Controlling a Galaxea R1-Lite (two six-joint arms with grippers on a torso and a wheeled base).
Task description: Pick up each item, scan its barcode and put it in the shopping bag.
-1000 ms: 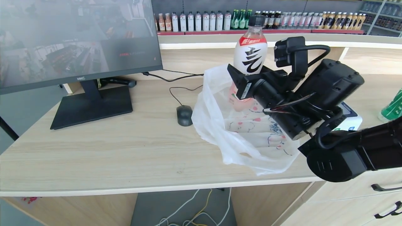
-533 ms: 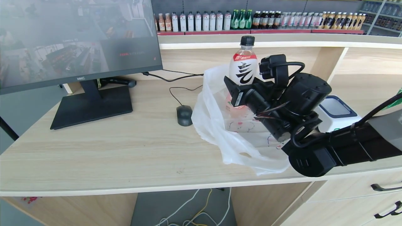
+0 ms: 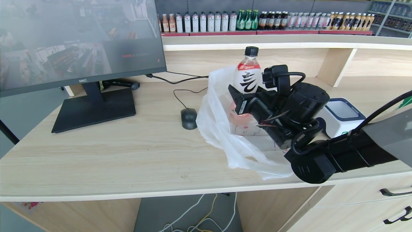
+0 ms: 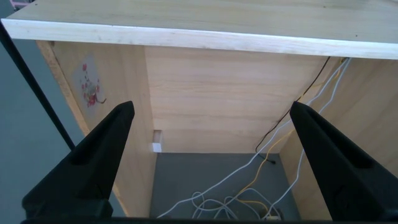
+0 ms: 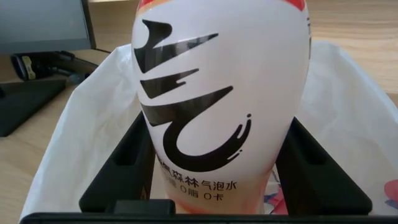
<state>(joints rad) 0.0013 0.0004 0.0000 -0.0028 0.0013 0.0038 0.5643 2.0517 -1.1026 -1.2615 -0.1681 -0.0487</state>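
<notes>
Bottle (image 3: 247,80) first: where is it placed in the head view?

— It is held upright by the right pincer (image 3: 249,96), which is clenched on its lower body, over the open mouth of the shopping bag (image 3: 219,129) on the desk (image 3: 128,154). Its base appears to be sunk already behind the bag's near wall.

— What is called for in this step?

— The bottle is best lowered straight down, kept upright, until it is borne by the desk inside the bag, and only then let go. The thin film could be snagged or dragged when the pincer is drawn out.

— What else is noted there?

— A scanner (image 3: 342,116) is set just beside the bag on the robot's right. A mouse (image 3: 189,118) is near the bag's left and a monitor (image 3: 80,42) farther left. Nothing is seen in the way down.

— And the left wrist view?

— The left pincer (image 4: 211,107) is seen released, spread wide below the desk edge, with loose cables (image 4: 249,186) beneath.

— The right wrist view?

— The bottle's label is seen close up, flanked by dark fingers (image 5: 118,168), with white bag film spread behind and around it.
</notes>
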